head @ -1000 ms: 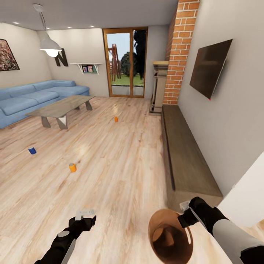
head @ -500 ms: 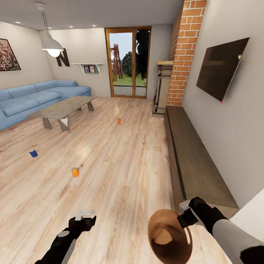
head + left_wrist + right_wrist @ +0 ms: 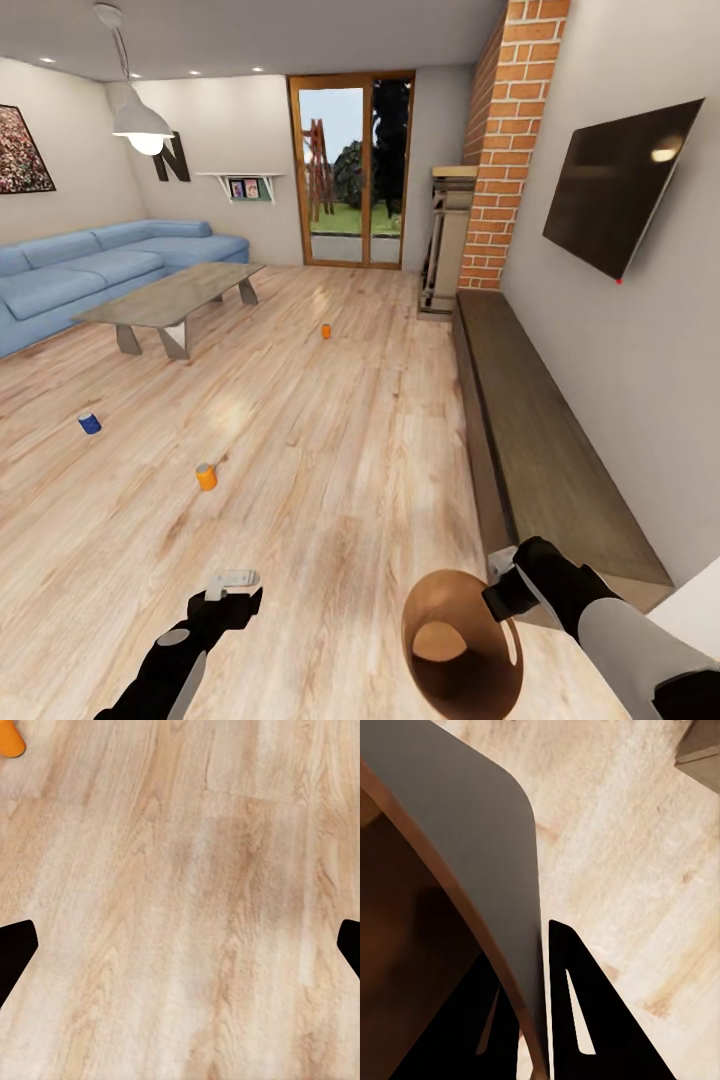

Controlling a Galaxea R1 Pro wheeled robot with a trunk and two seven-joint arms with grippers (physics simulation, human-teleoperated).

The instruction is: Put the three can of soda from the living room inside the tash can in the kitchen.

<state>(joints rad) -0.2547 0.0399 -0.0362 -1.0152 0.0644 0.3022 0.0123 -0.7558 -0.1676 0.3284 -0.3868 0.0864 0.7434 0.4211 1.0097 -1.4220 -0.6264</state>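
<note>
Floor [image 3: 330,480] lies open ahead of the wide-spread, unladen left gripper [image 3: 232,580]; nearest orange can [image 3: 206,477] sits beyond it. Right gripper [image 3: 497,590] pinches the bin's rim [image 3: 430,590].

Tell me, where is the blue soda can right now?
In the head view the blue can stands on the wood floor at the far left, in front of the grey low table and the blue sofa, left of the nearer orange can.
</note>
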